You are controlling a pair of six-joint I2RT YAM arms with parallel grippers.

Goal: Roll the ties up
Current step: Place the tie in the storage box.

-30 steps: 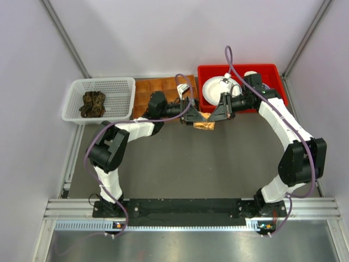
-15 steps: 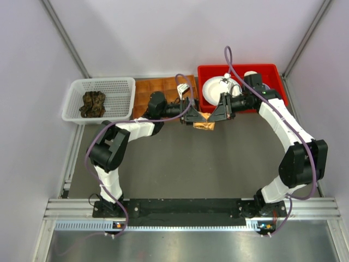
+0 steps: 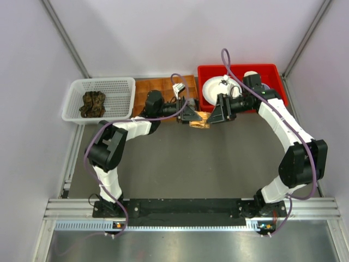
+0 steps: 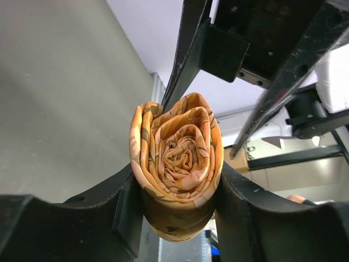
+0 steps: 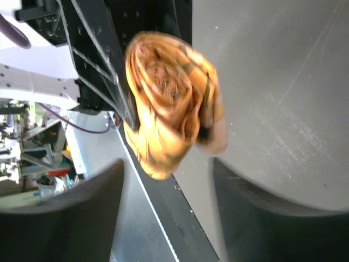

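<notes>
Two ties look done. The tan-orange tie (image 4: 177,164) is wound into a tight spiral, its layers coiling in to a small centre with a loose end hanging at the side in the right wrist view. It is held up off the desk (image 3: 191,164), just beside the near right corner of the brown compartment tray (image 3: 158,87), and it is not set down anywhere yet. The dark ties (image 3: 92,103) lie in a crumpled heap in the white basket (image 3: 122,90), well apart from both arms. They look unrolled, though the heap is too small in the overhead view to be sure. By my reckoning the job is early: one roll is in the tray already, a second is made but not yet put away, and the dark ones have still to be done. A grey roll shows in the tray's near right compartment (the left arm covers part of the tray).

The left hand (image 4: 177,183) is clamped on the roll, one pad pressing each side of the coil's lower half, wide enough to fit the bundle and no wider.

The right hand (image 5: 166,169) faces it from the other side with its fingers (image 4: 188,49) spread wider than the roll. In its own blurred view neither pad touches the fabric — so it holds nothing.
</notes>
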